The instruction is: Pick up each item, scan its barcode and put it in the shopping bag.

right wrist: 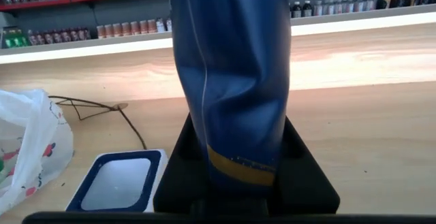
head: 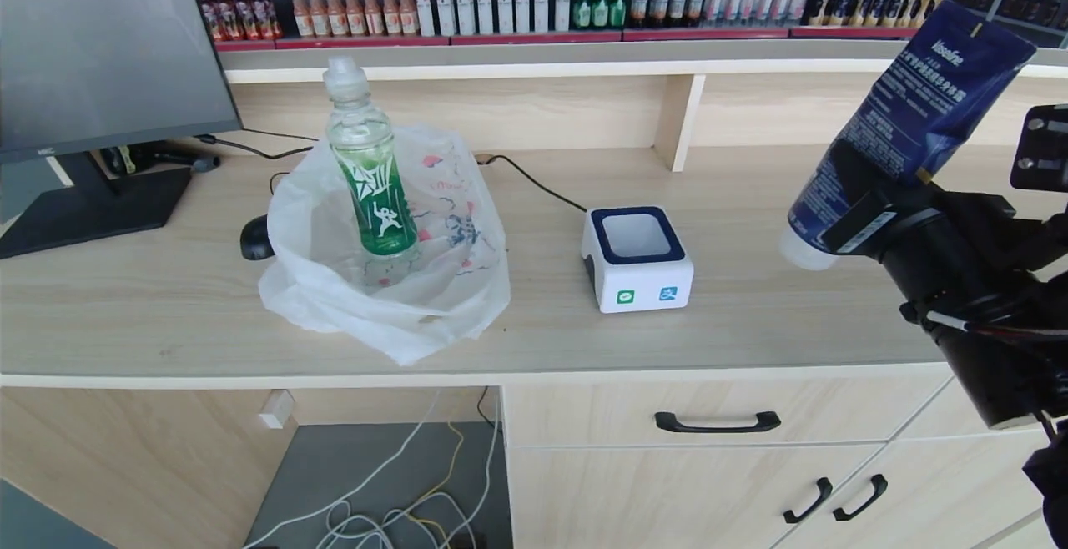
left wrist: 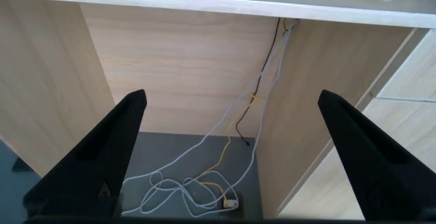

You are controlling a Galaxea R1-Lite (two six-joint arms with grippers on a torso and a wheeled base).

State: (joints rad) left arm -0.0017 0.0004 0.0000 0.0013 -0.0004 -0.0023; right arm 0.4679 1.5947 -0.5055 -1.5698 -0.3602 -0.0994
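My right gripper (head: 868, 215) is shut on a dark blue lotion tube (head: 909, 128), held tilted in the air over the right end of the counter, white cap downward. The tube (right wrist: 231, 81) stands between the black fingers (right wrist: 303, 163) in the right wrist view. The white barcode scanner (head: 637, 259) with a blue-rimmed window sits mid-counter, to the left of the tube; the scanner (right wrist: 119, 183) lies below it. A white shopping bag (head: 388, 244) at the left holds a green-labelled bottle (head: 367, 169) standing upright. My left gripper (left wrist: 231, 156) is open, raised in front of the counter edge.
A monitor (head: 100, 48) on a black stand occupies the counter's back left, with a black mouse (head: 254, 239) beside the bag. Cables (left wrist: 218, 176) hang and coil in the open space under the counter. Drawers with black handles (head: 717, 424) are below the scanner. Shelves of bottles (head: 584, 2) line the back.
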